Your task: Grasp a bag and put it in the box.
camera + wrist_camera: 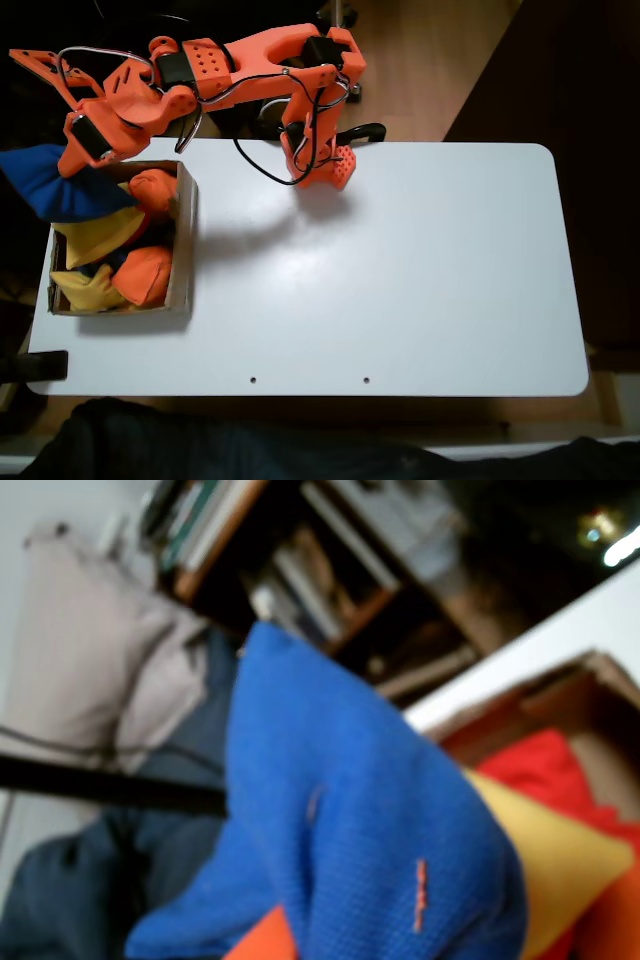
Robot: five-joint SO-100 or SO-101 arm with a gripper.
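Looking down from the fixed view, you had the orange arm folded far to the left side of the white table, with its gripper reaching over the upper left corner of the box. The blue bag hung from the gripper there. It seemed to be clamped by one edge, because the cloth drooped and spread below the hand. One of the fingertips was hidden by the cloth, so I judge they were closed on the bag only from the way it hung.

The bag was partly above the box and partly past its left wall, over the table edge. I think this was because the arm was stretched near its limit on that side.

Inside the box you already had several other bags: orange ones near the top and the bottom right, and yellow ones in the middle and the lower left. They almost filled the box, so the blue bag would have to lie on top of them.

In the wrist view the blue bag was close to the camera, and behind it a yellow bag and a brown wall of the box were visible. If you released here, I believe the bag could slide outside the left wall, so a small move to the right seemed wise first.
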